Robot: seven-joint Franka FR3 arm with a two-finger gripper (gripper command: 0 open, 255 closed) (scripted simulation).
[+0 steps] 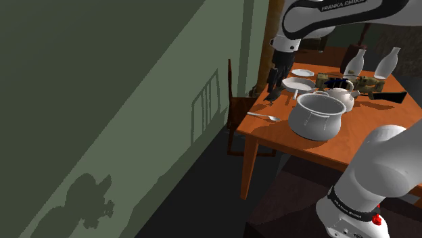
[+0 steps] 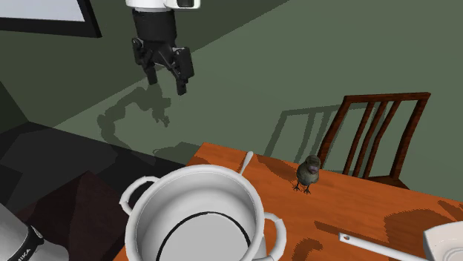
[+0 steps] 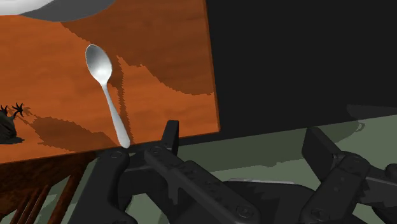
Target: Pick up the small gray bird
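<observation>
The white rounded Franka arm (image 1: 381,161) had dark joint bands (image 1: 351,207) lettered FRANKA EMIKA; a red mark (image 1: 377,219) sat beside one; the all-black two-finger gripper (image 2: 168,80) showed round screws.

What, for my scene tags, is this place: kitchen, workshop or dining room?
Most likely a home dining room: an orange-brown table carrying a pot and a spoon, with a slat-back chair beside it.

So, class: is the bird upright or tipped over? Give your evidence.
Upright. The bird stands on its feet on the table, body vertical and head raised.
</observation>
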